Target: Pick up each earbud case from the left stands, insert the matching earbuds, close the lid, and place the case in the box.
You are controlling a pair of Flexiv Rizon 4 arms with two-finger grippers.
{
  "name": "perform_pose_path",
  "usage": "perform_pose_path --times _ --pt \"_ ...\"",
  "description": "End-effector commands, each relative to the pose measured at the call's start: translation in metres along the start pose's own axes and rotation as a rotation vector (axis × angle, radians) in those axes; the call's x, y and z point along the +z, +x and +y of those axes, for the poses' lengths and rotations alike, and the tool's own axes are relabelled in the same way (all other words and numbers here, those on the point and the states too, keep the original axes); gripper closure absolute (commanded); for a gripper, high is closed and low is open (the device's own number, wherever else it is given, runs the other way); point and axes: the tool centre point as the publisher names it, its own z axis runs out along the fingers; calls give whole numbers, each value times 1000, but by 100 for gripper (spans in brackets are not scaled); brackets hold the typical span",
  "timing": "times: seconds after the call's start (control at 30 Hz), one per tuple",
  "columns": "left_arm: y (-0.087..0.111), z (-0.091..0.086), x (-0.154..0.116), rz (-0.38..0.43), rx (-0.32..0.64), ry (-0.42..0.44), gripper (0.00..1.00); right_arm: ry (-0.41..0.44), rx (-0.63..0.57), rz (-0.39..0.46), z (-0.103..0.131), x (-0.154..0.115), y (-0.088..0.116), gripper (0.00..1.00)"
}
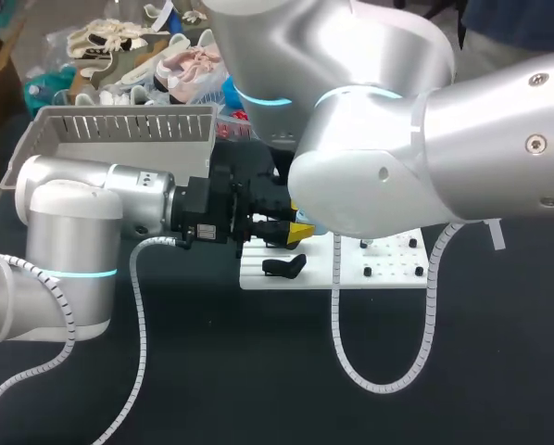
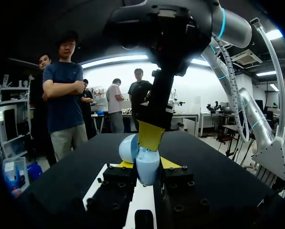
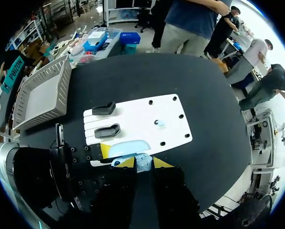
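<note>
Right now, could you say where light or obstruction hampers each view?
Left wrist view: bright lights behind leave the right arm dark; the earbud case is lit. Head view: the right arm mostly covers it. Right wrist view: even light, no glare on the white plate.

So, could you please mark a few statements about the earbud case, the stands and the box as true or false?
1. The left end effector grips the light blue earbud case. True.
2. The grey box already holds a case. False: no case shows in it.
3. Both black stands on the white board are bare. True.
4. The case's lid is shut. False: it stands open.
</note>
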Motion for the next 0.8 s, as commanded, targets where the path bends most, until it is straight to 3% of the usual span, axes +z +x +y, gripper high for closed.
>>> perform_pose_path --times 0.03,0.07,0.17,0.4,0.6,0.8 --pt "0 0 1 0 0 -1 100 5 0 5 4 0 -1 100" --pt "0 0 1 0 0 -1 100 5 0 6 4 0 -1 100" --pt "0 0 1 0 0 -1 100 6 0 5 4 0 -1 81" --pt "0 0 1 0 0 -1 100 7 3 4 5 0 0 56" --pt "0 0 1 0 0 -1 100 -13 8 -6 6 -9 0 56" --pt "0 0 1 0 0 -1 100 -95 54 -41 0 -38 -2 55"
